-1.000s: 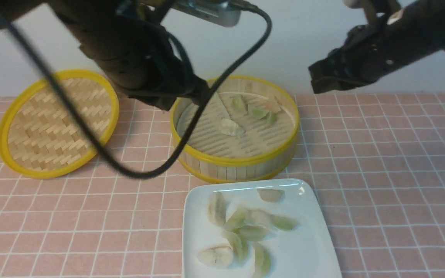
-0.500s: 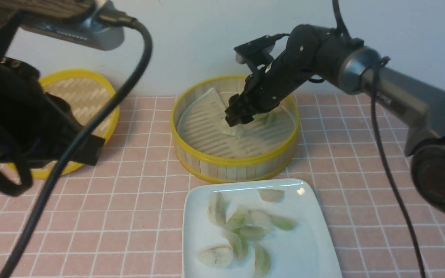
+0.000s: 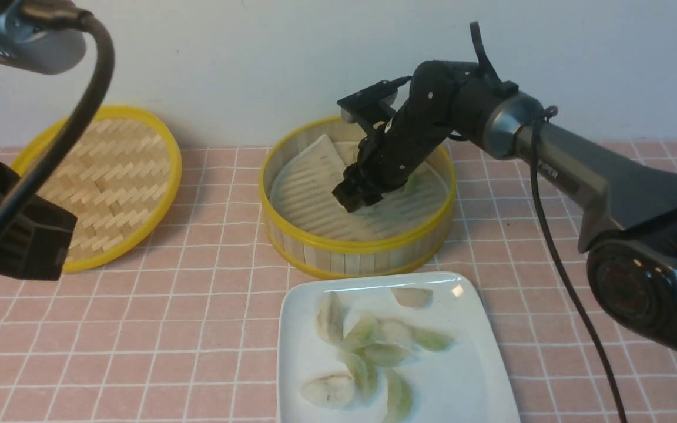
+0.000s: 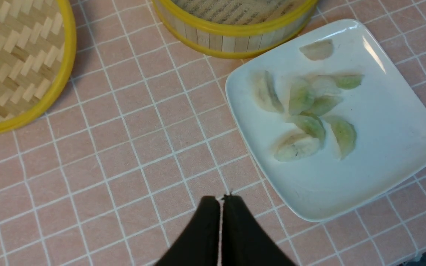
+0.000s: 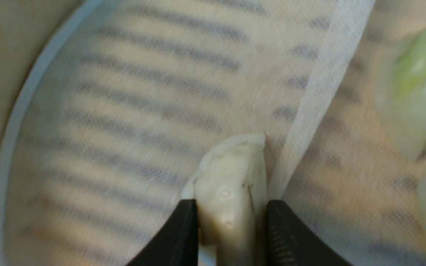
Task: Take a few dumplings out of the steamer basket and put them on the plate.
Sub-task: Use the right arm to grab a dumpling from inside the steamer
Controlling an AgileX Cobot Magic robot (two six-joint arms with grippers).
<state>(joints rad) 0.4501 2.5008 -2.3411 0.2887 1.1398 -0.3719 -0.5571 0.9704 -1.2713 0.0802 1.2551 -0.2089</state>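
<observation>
The steamer basket (image 3: 356, 247) stands at the table's far middle. My right gripper (image 3: 353, 200) reaches down into it. In the right wrist view its two black fingers (image 5: 183, 229) press on either side of a whitish dumpling (image 5: 231, 173) lying on the white liner, so my right gripper (image 5: 231, 207) is shut on it. A blurred green dumpling (image 5: 420, 81) lies nearby. The white plate (image 3: 462, 376) sits in front of the basket with several dumplings (image 3: 374, 352) on it. My left gripper (image 4: 220, 199) is shut and empty, above the pink cloth beside the plate (image 4: 383, 147).
The flat woven lid (image 3: 109, 176) with a yellow rim leans at the far left. A pink checked cloth (image 3: 579, 264) covers the table. The left arm's dark body (image 3: 15, 241) and its cable fill the left of the front view. A white wall stands behind.
My right arm has come down into the basket and its fingers have closed around the whitish dumpling. The left arm has drawn back to the left, away from the basket.
</observation>
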